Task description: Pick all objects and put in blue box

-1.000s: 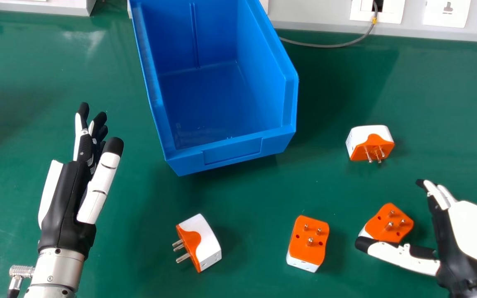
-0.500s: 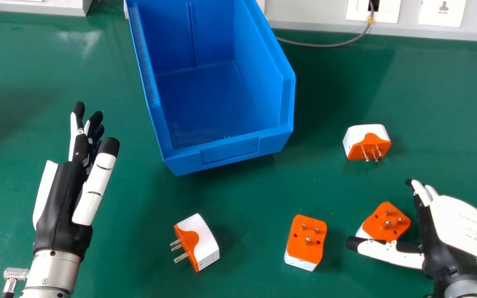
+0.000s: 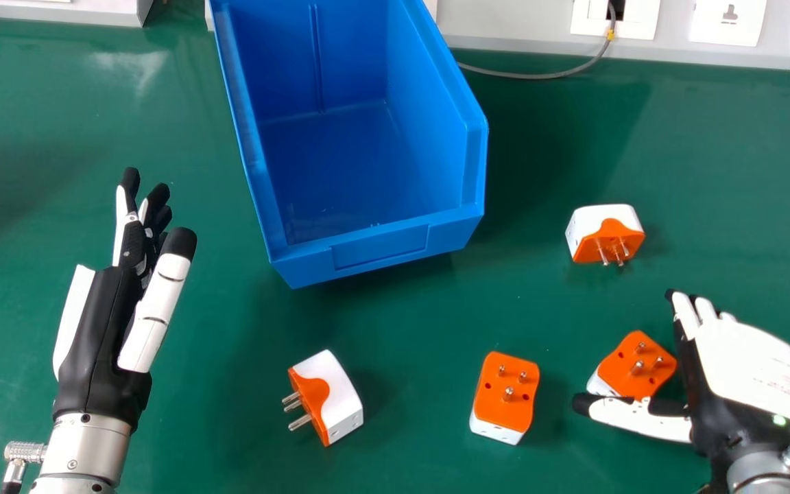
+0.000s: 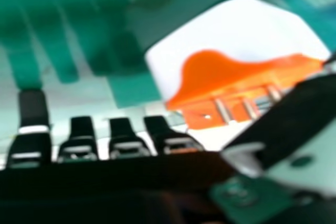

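The right hand (image 3: 748, 367) has its fingers (image 3: 690, 319) straight and released, and the nearest adapter (image 3: 635, 367) is lying in the space between these fingers and the thumb (image 3: 635, 417), with no finger curled around it. The thumb passes in front of its lower edge, but if they touch, I cannot tell. From the head view I see also a second adapter (image 3: 505, 398) to the left of the thumb tip, a third adapter (image 3: 326, 398) farther to that side, well apart from the fingers, and a far adapter (image 3: 604, 237) ahead of the fingertips and to their left. The blue box (image 3: 381, 248) stands beyond the thumb tip to the left, and past it the left hand (image 3: 103, 336) has its fingers extended and holds nothing. The right hand view gives instead the white side of the nearest adapter, close beyond the fingertips, with its metal pins beside the thumb.
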Tool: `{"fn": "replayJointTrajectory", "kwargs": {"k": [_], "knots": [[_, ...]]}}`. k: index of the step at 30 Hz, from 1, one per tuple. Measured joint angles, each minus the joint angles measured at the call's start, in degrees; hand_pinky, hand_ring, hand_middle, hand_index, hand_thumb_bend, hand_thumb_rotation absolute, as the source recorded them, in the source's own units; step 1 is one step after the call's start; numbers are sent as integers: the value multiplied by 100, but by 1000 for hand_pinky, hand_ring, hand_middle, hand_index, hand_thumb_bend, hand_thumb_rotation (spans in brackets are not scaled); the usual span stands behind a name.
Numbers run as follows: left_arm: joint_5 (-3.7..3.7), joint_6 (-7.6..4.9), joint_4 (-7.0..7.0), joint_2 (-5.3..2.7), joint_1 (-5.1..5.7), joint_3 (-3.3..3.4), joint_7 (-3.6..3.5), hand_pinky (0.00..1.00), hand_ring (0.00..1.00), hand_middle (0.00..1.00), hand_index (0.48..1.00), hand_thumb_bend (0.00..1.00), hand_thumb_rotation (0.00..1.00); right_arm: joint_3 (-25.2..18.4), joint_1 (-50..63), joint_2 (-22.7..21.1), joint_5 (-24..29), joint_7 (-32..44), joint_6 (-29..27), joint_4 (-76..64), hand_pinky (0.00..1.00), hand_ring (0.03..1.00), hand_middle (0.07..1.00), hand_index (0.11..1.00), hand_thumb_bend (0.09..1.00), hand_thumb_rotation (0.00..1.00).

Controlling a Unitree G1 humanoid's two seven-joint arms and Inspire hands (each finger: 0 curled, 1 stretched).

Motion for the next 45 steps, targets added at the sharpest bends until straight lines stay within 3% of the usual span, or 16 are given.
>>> {"fn": "replayJointTrajectory", "kwargs": {"k": [11, 18, 25, 32, 35, 45], "knots": [[-6, -131, 185, 106, -114, 15, -88, 1000, 1000, 1000, 1000, 642, 921, 51, -207, -220, -121, 162, 65, 89, 903, 953, 975, 955, 771, 670], [-45, -131, 188, 114, -107, 22, -105, 1000, 1000, 1000, 1000, 656, 930, 59, -224, -360, -139, 462, 109, -34, 896, 949, 974, 952, 765, 592], [-46, -80, 21, 114, -52, 22, -95, 1000, 1000, 1000, 1000, 656, 930, 149, -97, -404, -162, 647, 124, -250, 897, 950, 975, 952, 753, 562], [-21, -43, -24, 131, -7, 22, -45, 1000, 1000, 1000, 1000, 684, 935, 174, 57, -481, -174, 1082, 205, -572, 898, 951, 976, 951, 748, 534], [12, 37, -93, 143, 11, 18, -29, 1000, 1000, 1000, 1000, 684, 937, 178, 68, -510, -172, 1214, 208, -624, 897, 950, 975, 950, 744, 521], [16, 322, -341, 145, 57, 7, 23, 1000, 1000, 1000, 1000, 690, 940, 177, 15, -679, -151, 1454, 99, -656, 888, 940, 967, 943, 735, 497]]}}
